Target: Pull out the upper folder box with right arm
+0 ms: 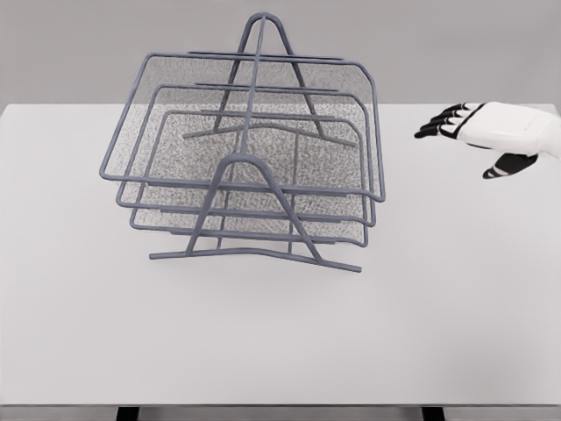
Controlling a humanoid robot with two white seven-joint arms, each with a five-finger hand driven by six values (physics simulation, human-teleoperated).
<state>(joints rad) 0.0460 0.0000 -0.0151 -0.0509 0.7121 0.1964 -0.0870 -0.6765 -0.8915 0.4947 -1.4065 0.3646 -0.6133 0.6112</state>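
The right hand (pixel 491 132), fingers spread and holding nothing, hovers well apart to the right of the upper folder box (pixel 250 123), top tier of the wire rack (pixel 254 250) mid-table, its near-right edge facing the hand.

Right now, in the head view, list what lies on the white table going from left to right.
Bare table → grey wire-mesh folder rack with three stacked trays → open gap of table → right robot hand, fingers spread, holding nothing, apart from the rack.
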